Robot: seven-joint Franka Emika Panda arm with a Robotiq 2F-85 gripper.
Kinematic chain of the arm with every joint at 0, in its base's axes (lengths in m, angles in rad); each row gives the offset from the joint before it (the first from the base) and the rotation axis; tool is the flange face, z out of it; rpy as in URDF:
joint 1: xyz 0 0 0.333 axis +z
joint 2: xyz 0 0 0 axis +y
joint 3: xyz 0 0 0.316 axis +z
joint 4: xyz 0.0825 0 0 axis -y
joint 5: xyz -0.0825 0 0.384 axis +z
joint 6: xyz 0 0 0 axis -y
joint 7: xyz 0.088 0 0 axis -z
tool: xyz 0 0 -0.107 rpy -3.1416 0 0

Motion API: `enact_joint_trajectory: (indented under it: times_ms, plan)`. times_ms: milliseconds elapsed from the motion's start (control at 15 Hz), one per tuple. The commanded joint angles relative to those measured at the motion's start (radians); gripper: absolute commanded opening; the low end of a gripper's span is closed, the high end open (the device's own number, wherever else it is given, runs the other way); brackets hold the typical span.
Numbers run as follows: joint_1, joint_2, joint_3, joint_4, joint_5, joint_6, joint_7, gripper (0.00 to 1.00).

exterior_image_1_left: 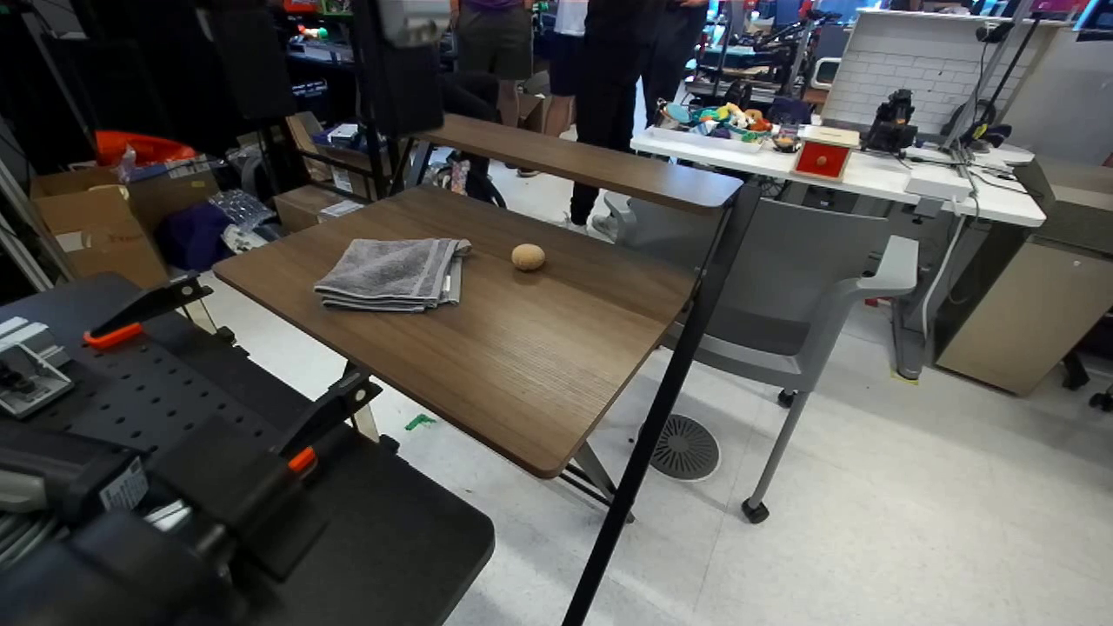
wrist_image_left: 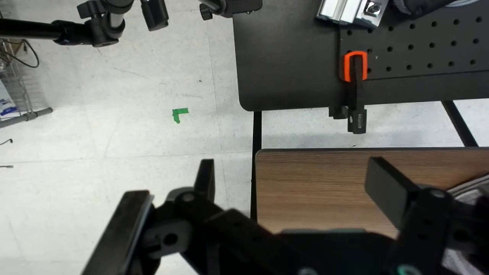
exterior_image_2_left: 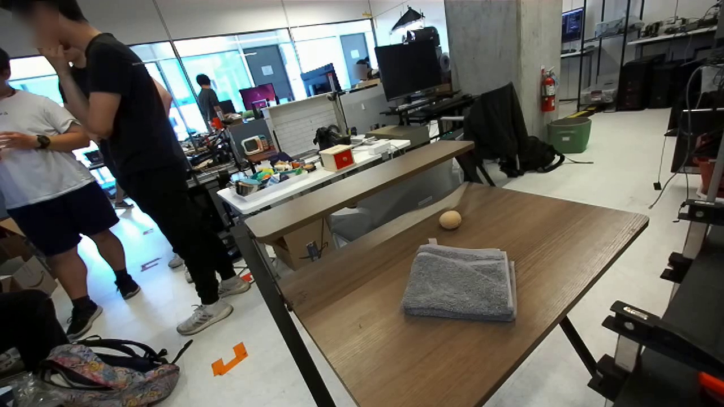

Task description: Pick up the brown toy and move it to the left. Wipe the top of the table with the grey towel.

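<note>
The brown toy (exterior_image_1_left: 528, 256) is a small round tan lump on the dark wood-grain table (exterior_image_1_left: 513, 374); it also shows in an exterior view (exterior_image_2_left: 450, 220). The grey towel (exterior_image_1_left: 391, 271) lies folded and rumpled beside the toy, apart from it, and shows too in an exterior view (exterior_image_2_left: 461, 282). In the wrist view my gripper (wrist_image_left: 291, 172) is open, with wide-apart fingers and nothing between them. It looks down near a corner of the table (wrist_image_left: 324, 187). Part of the towel (wrist_image_left: 470, 194) shows at the right edge, partly hidden by a finger. The toy is out of the wrist view.
A raised shelf (exterior_image_1_left: 583, 161) runs along one long edge of the table. A black pegboard bench (wrist_image_left: 286, 68) with clamps (wrist_image_left: 357, 91) stands across a narrow gap. A grey chair (exterior_image_1_left: 783, 261) and a cluttered white desk (exterior_image_1_left: 869, 178) stand beyond the shelf. People stand nearby.
</note>
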Motion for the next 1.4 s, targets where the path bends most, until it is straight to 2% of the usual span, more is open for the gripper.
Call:
enact_joint_trajectory:
  times_ms: [0,133,267,333,467,600,667,733,933,1000,1067,1200,1333]
  plan:
    - [-0.027,0.002,0.027,0.002,0.015,0.002,-0.011,1.0]
    - [0.001,0.041,0.006,0.003,0.097,0.108,-0.001,1.0]
    - [0.048,0.124,0.013,0.048,0.243,0.157,0.034,1.0]
    - [0.12,0.19,-0.002,0.098,0.354,0.175,0.05,1.0]
    - [0.214,0.27,-0.023,0.164,0.523,0.205,0.077,1.0]
    - [0.264,0.381,0.001,0.246,0.692,0.269,0.106,1.0]
    - [0.235,0.442,0.059,0.295,0.774,0.295,0.115,1.0]
    - [0.233,0.505,0.081,0.345,0.829,0.322,0.134,1.0]
    - [0.178,0.694,0.162,0.51,0.895,0.361,0.203,1.0]
    - [0.158,0.712,0.168,0.527,0.835,0.329,0.25,1.0]
    - [0.15,0.62,0.194,0.432,0.833,0.353,0.211,1.0]
    - [0.13,0.701,0.208,0.494,0.825,0.355,0.242,1.0]
    - [0.122,0.723,0.208,0.513,0.823,0.355,0.246,1.0]
